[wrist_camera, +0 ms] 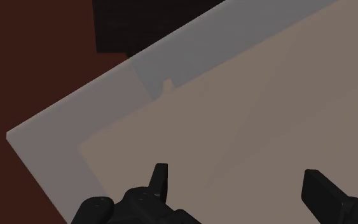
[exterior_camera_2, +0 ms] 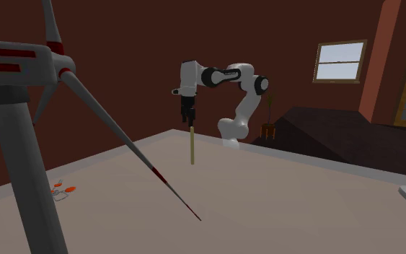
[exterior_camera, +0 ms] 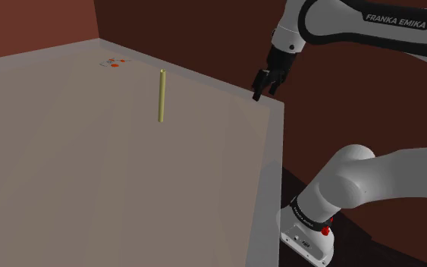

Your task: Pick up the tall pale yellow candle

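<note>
Grey tabletop (exterior_camera: pixel 90 174), upright yellowish candle (exterior_camera: pixel 161 95), parted fingers (wrist_camera: pixel 317 191) above one corner.

Open tool (exterior_camera: pixel 259 94), pointed downward

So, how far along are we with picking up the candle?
Done: nothing yet. The candle stands upright on the table, untouched. In hand: the gripper hangs over the table's corner, to the shoulder view's right of the candle, jaws apart and empty. Left: move across to the candle, close on it and lift.
</note>
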Robot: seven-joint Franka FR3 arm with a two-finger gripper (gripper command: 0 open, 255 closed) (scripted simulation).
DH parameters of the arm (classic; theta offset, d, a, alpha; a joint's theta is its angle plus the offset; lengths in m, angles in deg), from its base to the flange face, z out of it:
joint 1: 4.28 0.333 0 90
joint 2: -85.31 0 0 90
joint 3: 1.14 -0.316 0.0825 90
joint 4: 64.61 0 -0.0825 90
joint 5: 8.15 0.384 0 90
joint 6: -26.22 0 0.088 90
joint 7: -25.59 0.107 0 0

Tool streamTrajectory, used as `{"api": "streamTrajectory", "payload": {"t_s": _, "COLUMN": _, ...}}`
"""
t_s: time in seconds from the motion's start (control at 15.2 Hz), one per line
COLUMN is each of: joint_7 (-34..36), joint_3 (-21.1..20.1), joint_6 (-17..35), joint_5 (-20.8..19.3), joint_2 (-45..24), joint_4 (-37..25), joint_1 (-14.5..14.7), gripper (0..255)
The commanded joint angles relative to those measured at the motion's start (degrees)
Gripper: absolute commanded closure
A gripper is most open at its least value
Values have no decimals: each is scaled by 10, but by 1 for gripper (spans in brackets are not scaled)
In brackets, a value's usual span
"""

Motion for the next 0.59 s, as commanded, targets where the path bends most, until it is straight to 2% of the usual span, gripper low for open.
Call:
{"api": "streamTrajectory", "payload": {"t_s": 0.0, "joint_7": 0, "joint_3": 0, "joint_6": 0, "joint_5": 0, "joint_2": 0, "joint_4": 0, "joint_1": 0, "gripper": 0}}
{"api": "streamTrajectory", "payload": {"t_s": 0.53, "joint_7": 80, "joint_3": -77, "joint_6": -20, "joint_5": 46, "joint_2": -109, "joint_4": -119, "joint_1": 32, "gripper": 0}}
